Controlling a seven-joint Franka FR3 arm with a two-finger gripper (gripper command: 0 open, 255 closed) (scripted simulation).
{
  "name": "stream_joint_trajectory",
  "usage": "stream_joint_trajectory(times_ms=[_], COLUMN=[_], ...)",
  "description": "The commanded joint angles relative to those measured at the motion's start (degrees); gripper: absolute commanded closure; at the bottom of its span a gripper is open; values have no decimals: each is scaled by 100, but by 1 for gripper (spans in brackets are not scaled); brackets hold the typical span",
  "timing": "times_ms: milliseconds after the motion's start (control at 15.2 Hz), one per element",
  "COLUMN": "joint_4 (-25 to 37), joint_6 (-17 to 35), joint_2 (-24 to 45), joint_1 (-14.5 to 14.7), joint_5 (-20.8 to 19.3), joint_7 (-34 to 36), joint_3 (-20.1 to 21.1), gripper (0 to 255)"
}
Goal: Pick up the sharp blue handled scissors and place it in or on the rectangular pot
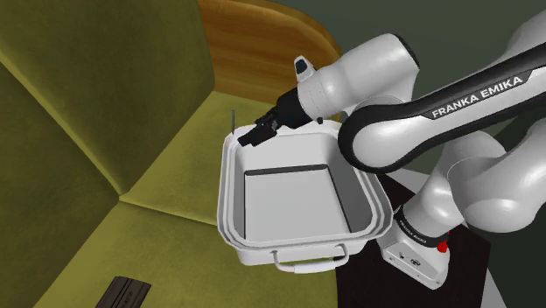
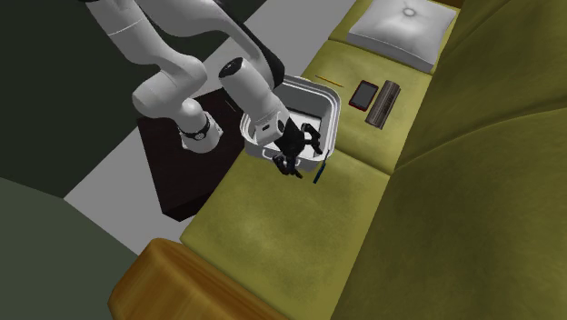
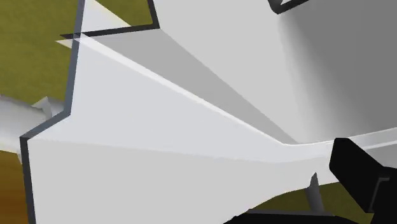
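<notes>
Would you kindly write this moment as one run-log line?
gripper: at white pot rim | pot: on green sofa | scissors: by gripper, hold unclear

Olive sofa (image 2: 273, 218) w/ brown armrest (image 2: 173, 277)

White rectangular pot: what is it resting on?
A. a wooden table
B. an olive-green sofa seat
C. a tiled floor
B: the white rectangular pot sits directly on the olive-green sofa seat.
</notes>
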Motion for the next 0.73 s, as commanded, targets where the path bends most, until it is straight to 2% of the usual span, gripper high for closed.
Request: stream_joint_trajectory(times_ms=[0,132,330,462,528,660], joint_4=[124,257,402,484,518,531], joint_6=[611,789,1044,1193,1235,1238], joint_2=[733,1015,1404,1643,1714,1718], joint_1=[466,664,1106,1437,1630,1745], joint_5=[303,538,368,94,92,198], joint_7=[235,-16,43,227,213,119], joint_3=[-47,-201,-683,-1076,-1271,-1364], gripper=[0,0,0,0,0,0])
